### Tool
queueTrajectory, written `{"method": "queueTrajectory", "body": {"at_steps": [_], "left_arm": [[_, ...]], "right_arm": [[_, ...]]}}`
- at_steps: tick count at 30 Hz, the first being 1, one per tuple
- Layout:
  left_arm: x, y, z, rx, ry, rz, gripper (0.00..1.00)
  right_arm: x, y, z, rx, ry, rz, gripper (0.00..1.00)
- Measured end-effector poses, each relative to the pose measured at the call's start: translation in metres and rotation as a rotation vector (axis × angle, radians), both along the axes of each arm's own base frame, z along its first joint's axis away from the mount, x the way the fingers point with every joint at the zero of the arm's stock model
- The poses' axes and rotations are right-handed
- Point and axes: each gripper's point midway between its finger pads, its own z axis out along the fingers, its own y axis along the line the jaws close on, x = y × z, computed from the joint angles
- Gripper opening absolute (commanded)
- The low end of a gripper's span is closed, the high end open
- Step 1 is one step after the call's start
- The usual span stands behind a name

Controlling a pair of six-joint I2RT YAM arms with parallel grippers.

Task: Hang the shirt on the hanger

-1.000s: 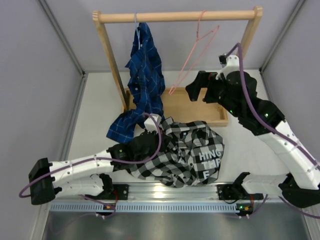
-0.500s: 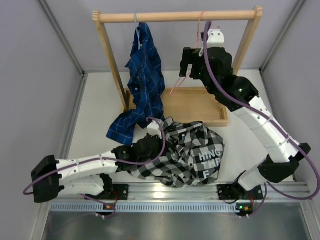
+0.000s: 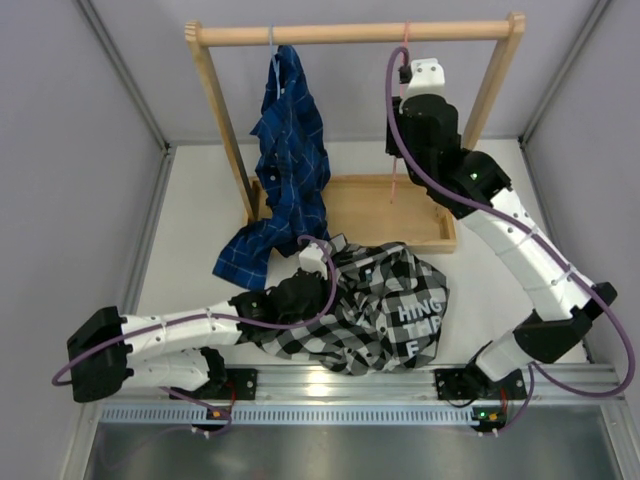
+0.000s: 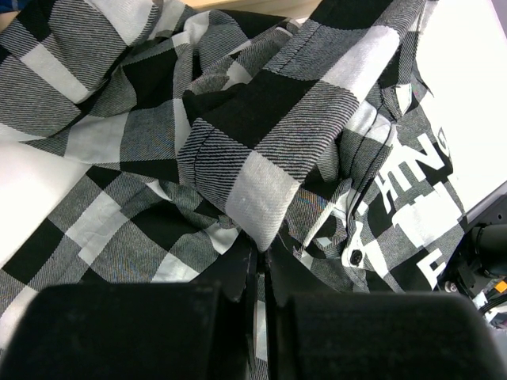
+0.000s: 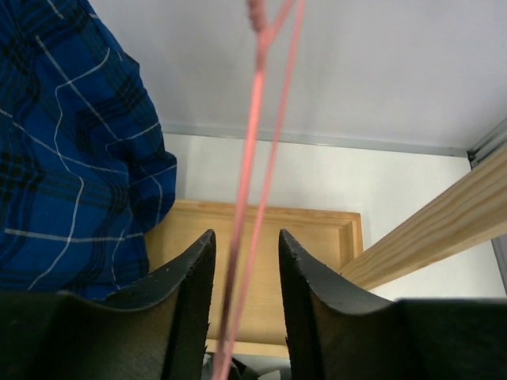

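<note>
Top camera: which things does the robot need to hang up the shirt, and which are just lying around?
Needed: black-and-white checked shirt, pink wire hanger.
Just there: blue plaid shirt, wooden clothes rack, wooden tray.

The shirt (image 3: 370,312) bears white letters "HING"; lines below unclear, perhaps "F".

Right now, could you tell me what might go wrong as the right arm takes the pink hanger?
The hanger hangs loose from the rail, and its thin wires run through the right claw with gaps either side; closing could swing it or catch one wire only. The left claw pinches a small fold of the crumpled shirt, which may slip out.
</note>
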Motion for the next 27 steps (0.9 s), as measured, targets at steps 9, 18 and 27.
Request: {"method": "queueTrajectory", "body": {"at_steps": [9, 18, 27], "left_arm": [[0.000, -0.003, 0.001, -0.018, 0.002, -0.003, 0.00], [-0.001, -0.005, 0.002, -0.030, 0.001, -0.009, 0.00], [-0.003, -0.004, -0.001, -0.025, 0.008, -0.017, 0.00]], "right_arm": [[-0.008, -0.029, -0.012, 0.020, 0.029, 0.009, 0.20], [-0.011, -0.032, -0.028, 0.012, 0.065, 0.036, 0.17], [-0.010, -0.032, -0.034, 0.018, 0.081, 0.044, 0.00]]}}
